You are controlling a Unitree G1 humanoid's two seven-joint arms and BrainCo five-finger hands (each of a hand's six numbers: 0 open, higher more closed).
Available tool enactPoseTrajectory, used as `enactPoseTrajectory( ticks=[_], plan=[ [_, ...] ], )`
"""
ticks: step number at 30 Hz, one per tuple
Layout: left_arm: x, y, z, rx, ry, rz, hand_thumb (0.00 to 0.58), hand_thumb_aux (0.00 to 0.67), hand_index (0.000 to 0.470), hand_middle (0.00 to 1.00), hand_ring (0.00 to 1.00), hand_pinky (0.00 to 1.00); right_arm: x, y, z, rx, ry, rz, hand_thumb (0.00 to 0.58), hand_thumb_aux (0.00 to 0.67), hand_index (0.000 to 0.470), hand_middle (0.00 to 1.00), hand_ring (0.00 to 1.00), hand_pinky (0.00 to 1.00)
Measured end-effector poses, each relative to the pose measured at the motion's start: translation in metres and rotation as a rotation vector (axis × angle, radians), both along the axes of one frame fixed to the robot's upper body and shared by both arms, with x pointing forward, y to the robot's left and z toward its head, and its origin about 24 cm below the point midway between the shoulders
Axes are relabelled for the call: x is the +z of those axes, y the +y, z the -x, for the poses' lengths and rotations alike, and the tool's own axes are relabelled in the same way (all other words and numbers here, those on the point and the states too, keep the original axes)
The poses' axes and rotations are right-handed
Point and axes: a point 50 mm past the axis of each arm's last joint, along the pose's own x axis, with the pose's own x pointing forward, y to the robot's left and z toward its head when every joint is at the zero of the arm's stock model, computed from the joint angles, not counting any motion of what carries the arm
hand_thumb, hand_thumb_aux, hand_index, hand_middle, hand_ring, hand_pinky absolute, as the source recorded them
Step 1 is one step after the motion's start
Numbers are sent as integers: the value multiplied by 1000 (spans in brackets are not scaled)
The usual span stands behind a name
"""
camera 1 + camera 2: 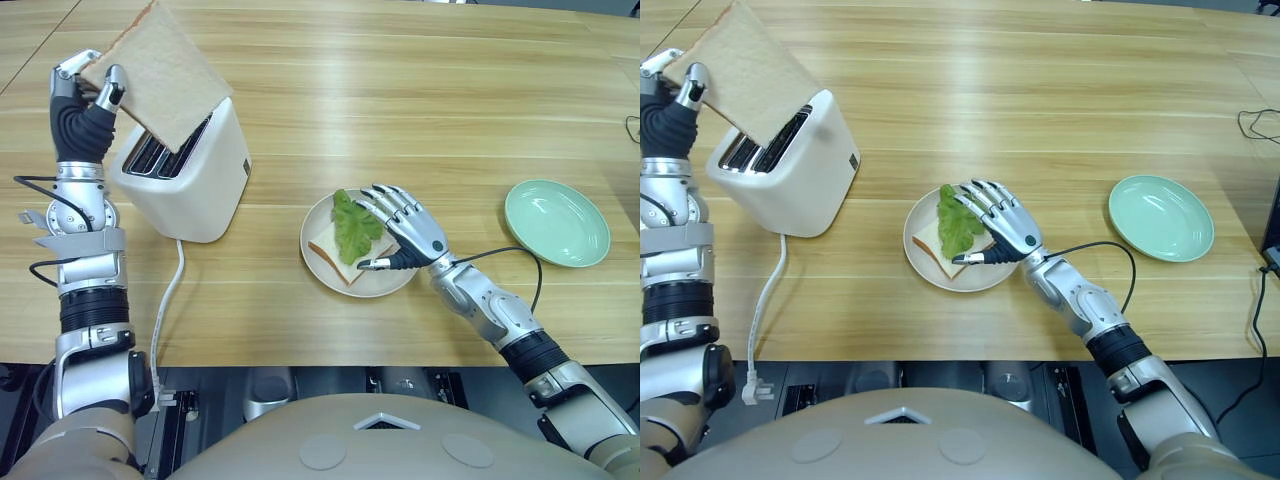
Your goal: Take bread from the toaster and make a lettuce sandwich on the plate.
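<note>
The left hand (88, 100) is up over the table's (420, 100) far left corner, fingers (110, 86) pinched on the near edge of a slice (165, 72). That slice is pale tan, lightly mottled, with a thin darker crust along its top edge. It hangs tilted, and its lower corner dips to the slots of the toaster (208, 175) (whether it has cleared the slot, I cannot tell). The toaster is a white box with two dark slots. It stands near the table's left edge, and its white cord (168, 295) trails off the near edge.

Near the middle of the near edge sits a round beige plate (388, 286). On it lies a second slice (333, 256), white with a brown crust, one corner toward the near edge. A crinkled green lettuce leaf (350, 226) lies on top of it, covering its far part. The right hand (412, 226) lies over the plate's right side. Its fingers are fanned wide and grip nothing, and the tips hover above the leaf's right edge.

A pale green dish (557, 222) sits toward the table's right edge, well apart from the plate.

Counted: two slices, one leaf, one toaster, one plate, one dish.
</note>
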Motion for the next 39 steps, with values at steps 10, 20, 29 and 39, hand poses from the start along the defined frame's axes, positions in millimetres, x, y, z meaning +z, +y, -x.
enactPoseTrajectory(
  ticks=[10, 20, 29, 39],
  plan=[
    [-33, -80, -12, -516, 249, 49, 580, 670, 460, 1000, 1000, 1000, 35, -64, -7, -259, -120, -188, 0, 0, 0, 0, 0, 0],
    [-95, -128, -16, -687, 513, 121, 580, 670, 460, 1000, 1000, 1000, 55, -91, 3, -314, -162, -364, 0, 0, 0, 0, 0, 0],
    [-131, -149, -10, -635, 630, 236, 580, 670, 460, 1000, 1000, 1000, 46, -67, 8, -216, -100, -394, 0, 0, 0, 0, 0, 0],
    [-161, -162, 14, -594, 748, 273, 580, 670, 460, 1000, 1000, 1000, 26, -21, 22, 10, 40, -324, 0, 0, 0, 0, 0, 0]
  ],
)
